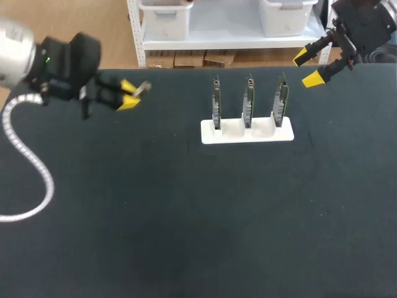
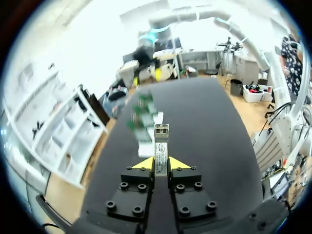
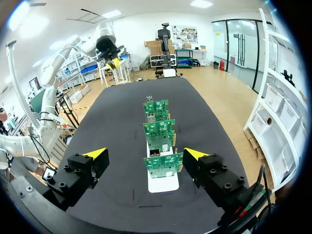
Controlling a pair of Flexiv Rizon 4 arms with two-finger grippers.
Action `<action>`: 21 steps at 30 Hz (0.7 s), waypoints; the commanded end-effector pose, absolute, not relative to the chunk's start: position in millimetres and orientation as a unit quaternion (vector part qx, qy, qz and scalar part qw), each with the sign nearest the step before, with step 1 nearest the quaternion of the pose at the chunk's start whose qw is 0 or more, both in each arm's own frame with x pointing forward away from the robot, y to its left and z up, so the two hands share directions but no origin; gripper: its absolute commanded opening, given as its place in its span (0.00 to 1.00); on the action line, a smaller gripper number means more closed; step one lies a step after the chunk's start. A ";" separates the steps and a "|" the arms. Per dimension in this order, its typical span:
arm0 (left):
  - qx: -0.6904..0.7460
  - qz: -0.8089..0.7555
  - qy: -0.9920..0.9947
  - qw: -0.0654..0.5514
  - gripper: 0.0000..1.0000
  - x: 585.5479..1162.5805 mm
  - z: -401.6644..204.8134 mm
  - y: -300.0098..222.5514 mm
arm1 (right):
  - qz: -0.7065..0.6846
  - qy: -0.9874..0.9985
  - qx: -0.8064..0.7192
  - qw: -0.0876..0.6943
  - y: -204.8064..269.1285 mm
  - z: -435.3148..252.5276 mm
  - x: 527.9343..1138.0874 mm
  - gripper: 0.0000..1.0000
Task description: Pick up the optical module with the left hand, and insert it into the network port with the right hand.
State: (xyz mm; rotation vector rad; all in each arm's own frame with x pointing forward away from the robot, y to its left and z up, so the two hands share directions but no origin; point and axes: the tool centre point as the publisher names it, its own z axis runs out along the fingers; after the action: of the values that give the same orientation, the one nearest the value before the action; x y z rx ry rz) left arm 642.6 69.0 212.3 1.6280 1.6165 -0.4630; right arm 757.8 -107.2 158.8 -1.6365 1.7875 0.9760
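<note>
The optical module (image 2: 161, 144) is a thin silver stick. The left gripper (image 2: 161, 163) pinches it tight between its two yellow tips, over the table's left side. The module's long side runs straight out from the fingers, toward three green boards (image 1: 248, 99) standing in a white holder (image 1: 248, 133). The right gripper (image 1: 306, 68) is spread wide and holds nothing. It hangs near the boards, well apart from the module, so the arms probably need to meet.
</note>
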 end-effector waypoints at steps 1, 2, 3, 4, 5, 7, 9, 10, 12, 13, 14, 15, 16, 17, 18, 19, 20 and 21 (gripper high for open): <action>0.635 -0.234 0.603 0.422 0.00 651.5 232.5 47.1 | 0.359 0.661 -0.604 0.262 -106.8 159.0 756.5 1.00; 0.630 -0.242 0.603 0.425 0.00 654.2 234.5 44.1 | 0.359 0.661 -0.604 0.262 -106.8 159.0 756.5 1.00; 0.628 -0.247 0.601 0.428 0.00 655.1 236.0 42.5 | 0.359 0.661 -0.604 0.262 -106.8 159.0 756.5 1.00; 0.626 -0.239 0.607 0.426 0.00 655.2 236.3 42.4 | 0.359 0.661 -0.604 0.262 -106.8 159.0 756.5 1.00; 0.626 -0.239 0.607 0.426 0.00 655.2 236.3 42.4 | 0.359 0.661 -0.604 0.262 -106.8 159.0 756.5 1.00; 0.626 -0.239 0.607 0.426 0.00 655.2 236.3 42.4 | 0.359 0.661 -0.604 0.262 -106.8 159.0 756.5 1.00; 0.626 -0.239 0.607 0.426 0.00 655.2 236.3 42.4 | 0.359 0.661 -0.604 0.262 -106.8 159.0 756.5 1.00; 0.626 -0.239 0.607 0.426 0.00 655.2 236.3 42.4 | 0.359 0.661 -0.604 0.262 -106.8 159.0 756.5 1.00; 0.626 -0.239 0.607 0.426 0.00 655.2 236.3 42.4 | 0.359 0.661 -0.604 0.262 -106.8 159.0 756.5 1.00; 0.626 -0.239 0.607 0.426 0.00 655.2 236.3 42.4 | 0.359 0.661 -0.604 0.262 -106.8 159.0 756.5 1.00; 0.626 -0.239 0.607 0.426 0.00 655.2 236.3 42.4 | 0.359 0.661 -0.604 0.262 -106.8 159.0 756.5 1.00; 0.626 -0.239 0.607 0.426 0.00 655.2 236.3 42.4 | 0.359 0.661 -0.604 0.262 -106.8 159.0 756.5 1.00; 0.626 -0.239 0.607 0.426 0.00 655.2 236.3 42.4 | 0.359 0.661 -0.604 0.262 -106.8 159.0 756.5 1.00; 0.626 -0.239 0.607 0.426 0.00 655.2 236.3 42.4 | 0.359 0.661 -0.604 0.262 -106.8 159.0 756.5 1.00; 0.626 -0.239 0.607 0.426 0.00 655.2 236.3 42.4 | 0.359 0.661 -0.604 0.262 -106.8 159.0 756.5 1.00; 0.626 -0.239 0.607 0.426 0.00 655.2 236.3 42.4 | 0.359 0.661 -0.604 0.262 -106.8 159.0 756.5 1.00; 0.626 -0.239 0.607 0.426 0.00 655.2 236.3 42.4 | 0.359 0.661 -0.604 0.262 -106.8 159.0 756.5 1.00; 0.623 -0.241 0.611 0.426 0.00 654.8 235.1 42.2 | 0.359 0.661 -0.604 0.262 -106.8 159.0 756.5 1.00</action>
State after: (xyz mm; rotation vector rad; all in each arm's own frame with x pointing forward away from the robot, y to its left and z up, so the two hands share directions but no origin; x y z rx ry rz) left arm 655.4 41.8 237.2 1.5652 1.5259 -0.6000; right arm 757.8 -107.3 158.8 -1.6364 1.7876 0.9760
